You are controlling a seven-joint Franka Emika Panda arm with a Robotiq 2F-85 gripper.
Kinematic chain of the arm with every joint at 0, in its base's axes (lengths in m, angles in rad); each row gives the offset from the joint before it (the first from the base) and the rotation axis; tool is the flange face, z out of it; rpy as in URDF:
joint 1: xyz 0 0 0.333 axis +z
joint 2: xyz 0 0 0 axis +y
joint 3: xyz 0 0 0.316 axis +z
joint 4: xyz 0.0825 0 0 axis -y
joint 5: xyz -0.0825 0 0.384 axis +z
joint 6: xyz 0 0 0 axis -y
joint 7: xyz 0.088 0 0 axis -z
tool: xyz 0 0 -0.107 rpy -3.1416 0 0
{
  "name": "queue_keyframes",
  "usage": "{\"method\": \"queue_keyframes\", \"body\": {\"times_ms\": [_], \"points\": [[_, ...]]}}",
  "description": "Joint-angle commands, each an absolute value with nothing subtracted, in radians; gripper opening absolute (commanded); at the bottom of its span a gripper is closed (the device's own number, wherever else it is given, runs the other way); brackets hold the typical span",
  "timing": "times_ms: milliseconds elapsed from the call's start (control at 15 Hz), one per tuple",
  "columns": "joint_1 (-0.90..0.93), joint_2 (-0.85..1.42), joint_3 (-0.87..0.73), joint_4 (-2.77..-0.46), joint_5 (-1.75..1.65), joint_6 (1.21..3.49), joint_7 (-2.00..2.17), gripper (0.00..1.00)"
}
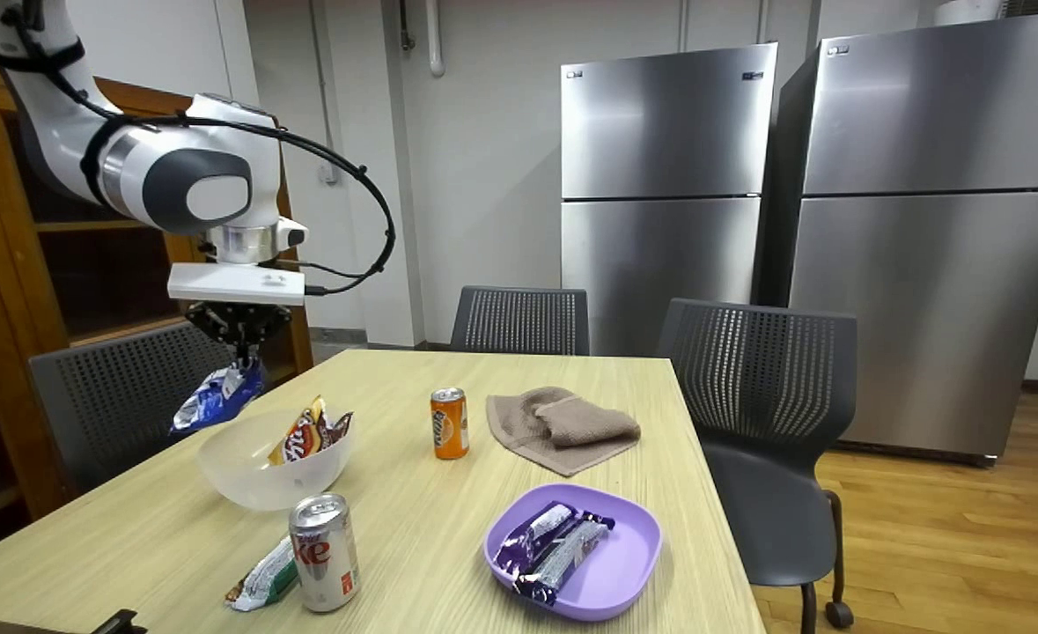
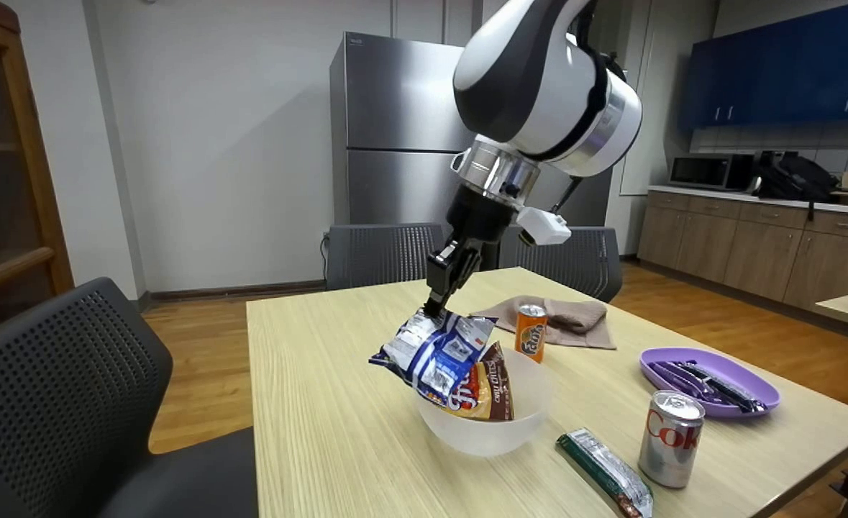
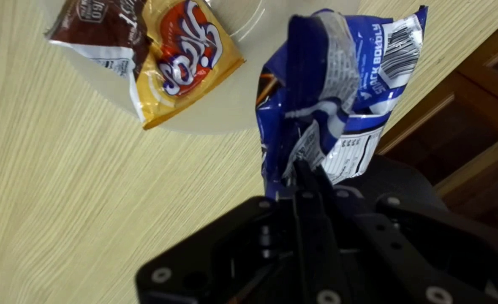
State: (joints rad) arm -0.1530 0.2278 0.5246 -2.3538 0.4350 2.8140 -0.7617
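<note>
Steel refrigerators (image 1: pixel 664 255) and a wooden cabinet (image 1: pixel 8 291) stand about a pale table (image 2: pixel 323 374), with dark mesh chairs (image 1: pixel 747 387) along its edges. Near one edge lie a brown cloth (image 1: pixel 571 431) and a purple plate (image 1: pixel 629 546); toward the opposite edge sits a translucent bowl (image 2: pixel 485 437), a strip of wood leaving room beside it. Black pincer (image 2: pixel 435 306) tips are pressed together on a blue snack bag (image 2: pixel 434 356), gripped near its top and held in the air by the bowl; whether fully over it, I cannot tell. In an exterior view the bag's long axis slants down from the fingertips, its free end pointing cabinet-ward. Tilted in the bowl is a yellow-brown bag (image 2: pixel 485 388); an orange can (image 2: pixel 530 332) stands near.
</note>
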Motion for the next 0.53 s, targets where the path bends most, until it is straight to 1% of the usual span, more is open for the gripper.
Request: {"method": "queue_keyframes", "body": {"times_ms": [0, 333, 400, 467], "points": [[-0.169, 0.144, 0.501, -2.412, 0.574, 2.776, -0.884, 0.0], [-0.142, 0.14, 0.397, -2.431, 0.725, 2.786, -1.011, 0.0], [-0.197, 0.158, 0.435, -2.428, 0.73, 2.794, -1.034, 0.0], [-0.195, 0.164, 0.421, -2.429, 0.727, 2.794, -1.047, 0.0]]}}
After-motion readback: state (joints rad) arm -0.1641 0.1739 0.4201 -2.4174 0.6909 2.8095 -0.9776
